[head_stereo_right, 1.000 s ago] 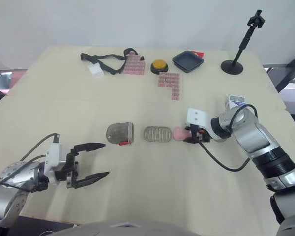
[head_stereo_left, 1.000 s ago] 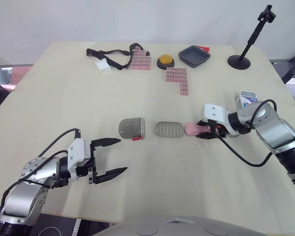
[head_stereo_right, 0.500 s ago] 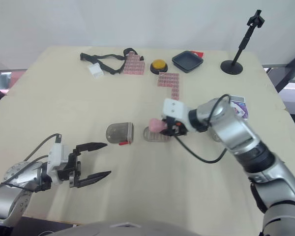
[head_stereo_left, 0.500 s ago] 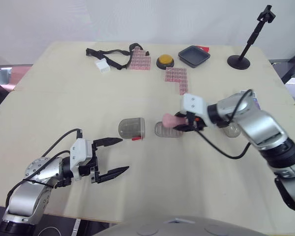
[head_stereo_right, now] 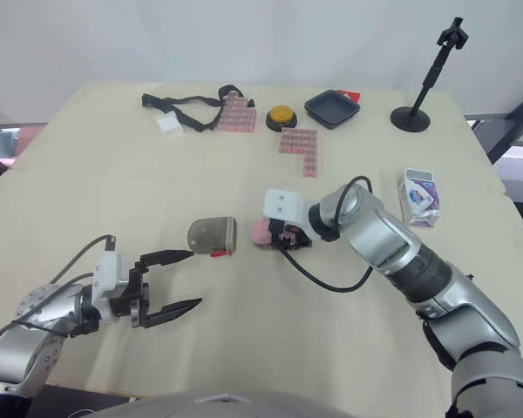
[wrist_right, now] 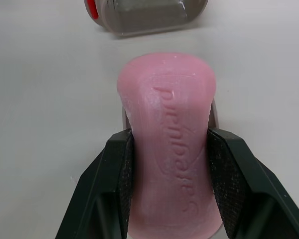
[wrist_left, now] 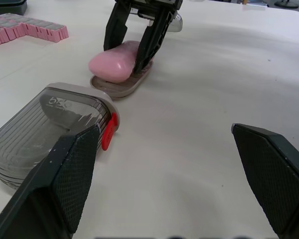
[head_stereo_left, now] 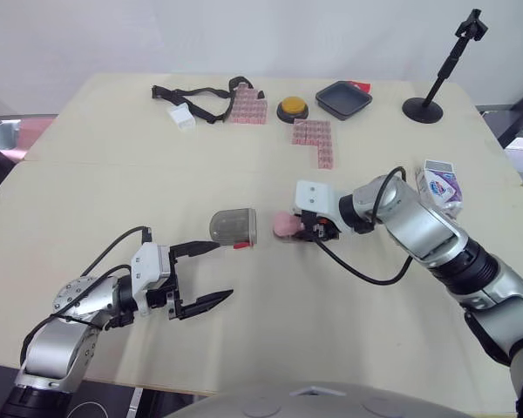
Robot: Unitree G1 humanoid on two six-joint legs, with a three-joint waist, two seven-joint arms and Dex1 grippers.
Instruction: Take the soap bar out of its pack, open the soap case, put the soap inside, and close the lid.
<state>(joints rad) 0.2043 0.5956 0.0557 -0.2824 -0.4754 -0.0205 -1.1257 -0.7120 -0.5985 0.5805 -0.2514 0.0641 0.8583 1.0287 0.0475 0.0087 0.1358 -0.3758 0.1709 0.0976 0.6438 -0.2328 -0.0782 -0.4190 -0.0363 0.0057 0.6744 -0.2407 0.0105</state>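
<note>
The left gripper [head_stereo_left: 225, 270], nearest, is held wide open and empty above the cream table [head_stereo_left: 113, 174]. Further on, the pink soap bar [wrist_right: 165, 94] is clamped by the right gripper [wrist_right: 169, 149] and held on the grey oval case base [wrist_left: 117, 87], just beside the translucent grey domed lid [head_stereo_left: 234, 226]. The white-and-purple soap pack [head_stereo_left: 438, 185] is seen farther off to the right.

Stereo head pair high, looking forward and down over the beige table [head_stereo_left: 113, 174], left wrist camera low behind the left gripper [wrist_left: 162, 130], facing the pink soap bar [wrist_left: 114, 62], right wrist camera tight over the right gripper [wrist_right: 169, 135], both sharing that soap and the smoky grey lid [wrist_right: 144, 10]
</note>
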